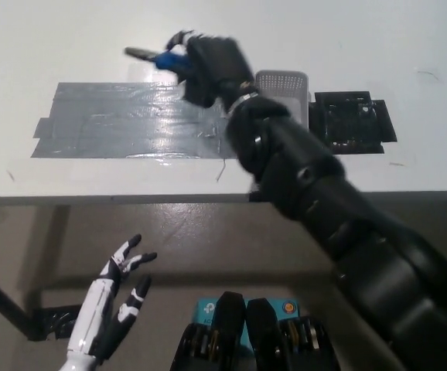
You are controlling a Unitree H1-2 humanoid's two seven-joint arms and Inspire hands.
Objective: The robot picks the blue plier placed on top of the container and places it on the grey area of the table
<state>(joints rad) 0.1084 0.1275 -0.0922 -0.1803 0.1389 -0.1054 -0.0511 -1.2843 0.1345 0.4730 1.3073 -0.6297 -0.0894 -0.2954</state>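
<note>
Blue-handled plier (159, 57) with dark metal jaws pointing toward picture left, blue grip partly showing, rest covered by fingers; it is held up over the far edge of the grey duct-tape patch (123, 120), above the white tabletop (69, 39). Black right robot hand (208, 68) is wrapped closed around the plier handles, black arm running down to the bottom right and covering a lot of the scene. Grey rectangular metal container (284, 86) sits just right of the tape patch, only its far end visible behind the arm, perforated or textured wall showing; contents cannot be made out. Black square flat object (353, 120) lies on the tabletop just beside the container's right side, detail too dark to read. White left robot hand (119, 286) rests low at lower left, below the tabletop edge, fingers spread apart and holding nothing. Plier's jaw tips blurred; handle shape hidden inside the grip.
</note>
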